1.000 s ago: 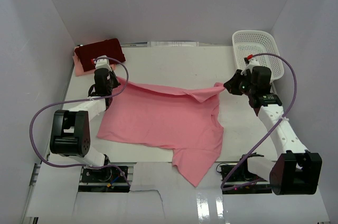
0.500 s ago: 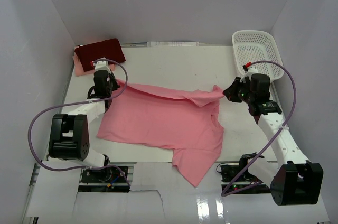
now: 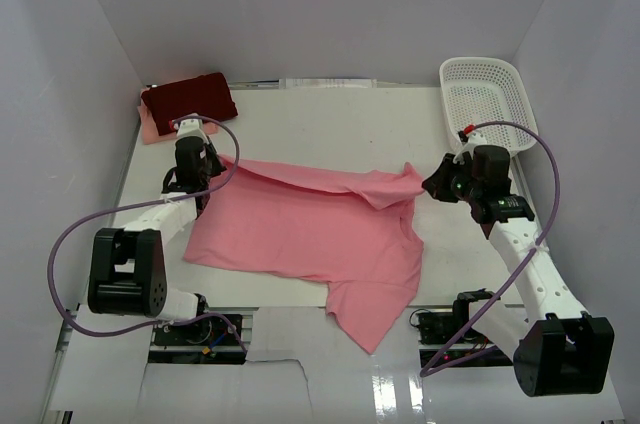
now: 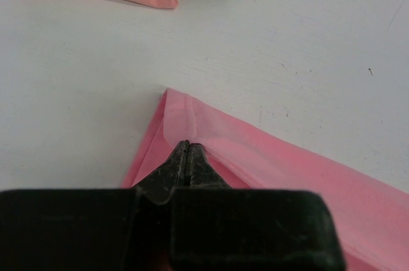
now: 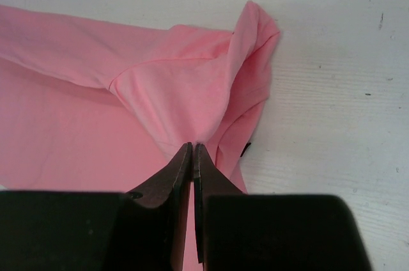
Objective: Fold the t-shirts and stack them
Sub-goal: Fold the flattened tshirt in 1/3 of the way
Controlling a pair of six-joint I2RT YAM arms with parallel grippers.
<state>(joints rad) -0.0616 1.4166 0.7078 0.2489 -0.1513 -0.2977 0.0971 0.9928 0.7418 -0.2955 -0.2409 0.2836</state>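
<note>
The pink shirt [image 3: 310, 234] lies spread mid-table, far edge raised. The maroon shirt [image 3: 190, 96] sits folded atop the peach shirt [image 3: 149, 130], far-left corner.

ROBOTICS LAB TEST CELL: A white tabletop [image 3: 330, 119] is boxed in on three sides by plain pale panels [image 3: 330, 4]. Two white-and-black robot arms, left [image 3: 150, 214] and right [image 3: 530, 254], are bolted at its near edge. Purple cables [image 3: 60, 244] loop from them, and exposed wiring [image 3: 195, 329] shows at their bases.
</note>
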